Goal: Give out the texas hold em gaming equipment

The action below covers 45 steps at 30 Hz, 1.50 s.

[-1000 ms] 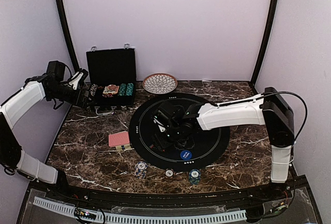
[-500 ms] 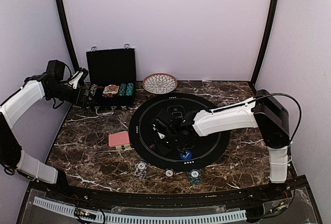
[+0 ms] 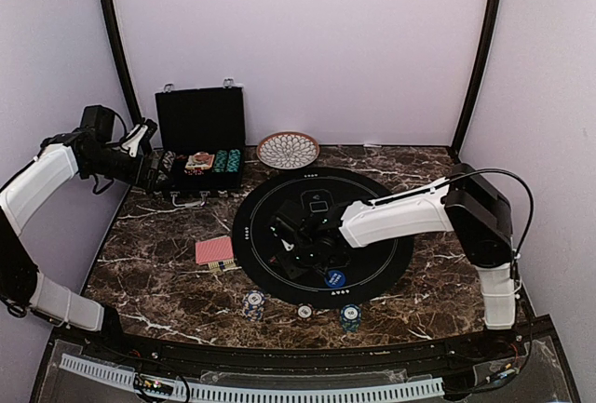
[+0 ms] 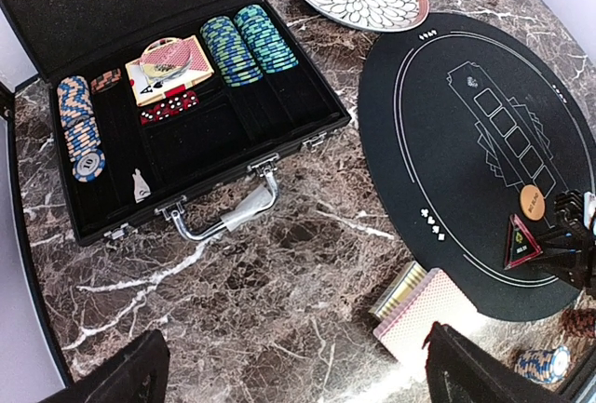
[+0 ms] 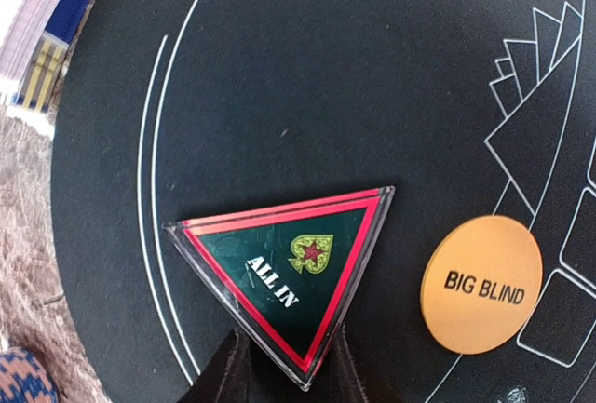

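Red-backed playing-card deck (image 3: pixel 214 250) lies on the dark marble worktop (image 3: pixel 158 226), toward its left edge. It is near the black round felt mat (image 3: pixel 372 200) but apart from it. Blue round button disc (image 3: pixel 334 278) sits on the mat's near part. Three stacks of striped-edge poker chips (image 3: pixel 304 311) line the worktop's near edge, off the mat. Right gripper (image 3: pixel 287 243) is low over the mat's left part; jaw state unreadable from above. Left gripper (image 3: pixel 154 172) hovers by the far left corner, beside the open black hinged case (image 3: pixel 200 119). Patterned round dish (image 3: pixel 288 150) is at the far edge, right of the case.

Left wrist view: the left gripper's fingers (image 4: pixel 121 380) are spread wide apart with nothing between them, above bare marble in front of the case. The case holds chip stacks (image 4: pixel 247 40) and red dice (image 4: pixel 168 105). Orange round button disc (image 4: pixel 532 202) and red-edged triangle marker (image 4: pixel 521 240) lie on the mat's left part, just beside each other, with the right gripper next to the marker.

Right wrist view: the triangle marker (image 5: pixel 293 268), lettered ALL IN, lies flat on the mat. The orange disc (image 5: pixel 481 284), lettered BIG BLIND, is just to its right, not touching. The right gripper (image 5: pixel 287 361) has its fingers (image 5: pixel 223 375) either side of the marker's near corner, drawn close. Cannot tell whether they clamp it.
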### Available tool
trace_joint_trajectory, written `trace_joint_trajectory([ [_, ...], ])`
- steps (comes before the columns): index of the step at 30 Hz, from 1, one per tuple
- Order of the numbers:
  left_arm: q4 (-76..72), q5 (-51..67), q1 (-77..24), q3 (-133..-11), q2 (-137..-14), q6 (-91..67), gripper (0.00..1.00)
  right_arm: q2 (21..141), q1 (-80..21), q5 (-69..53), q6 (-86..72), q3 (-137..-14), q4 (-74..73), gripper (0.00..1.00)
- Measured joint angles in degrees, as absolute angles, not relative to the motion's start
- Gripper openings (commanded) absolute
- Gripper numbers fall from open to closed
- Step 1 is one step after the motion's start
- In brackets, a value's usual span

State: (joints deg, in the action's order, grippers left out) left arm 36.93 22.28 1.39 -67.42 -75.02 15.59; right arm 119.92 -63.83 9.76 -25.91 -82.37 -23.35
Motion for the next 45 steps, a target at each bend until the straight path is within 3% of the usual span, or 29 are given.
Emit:
trace_joint_trajectory([
  [16,37.0,23.4,1.4,-67.5,-74.5,15.5,0.99,130.1,-63.5,14.4,-25.7,-97.0,-23.9,0.13],
  [30,38.9,23.9,1.4,-67.5,-74.2,16.7,0.99,140.0,-59.7,14.2,-26.7,-112.6,-24.0,0.15],
  [35,39.5,24.2,1.4,-67.5,-74.2,17.0,0.99,140.9,-58.5,14.7,-26.5,-114.0,-24.2,0.31],
  [38,39.6,24.4,1.4,-67.5,-74.2,17.3,0.99,140.9,-57.9,15.7,-26.3,-114.0,-24.4,0.58],
  [40,39.6,24.5,1.4,-67.5,-74.2,17.4,0.99,140.5,-57.8,16.5,-26.0,-113.4,-24.2,0.71],
  [45,40.1,24.6,1.4,-67.8,-74.2,17.6,0.99,133.5,-57.7,18.1,-26.1,-103.4,-23.9,0.83],
])
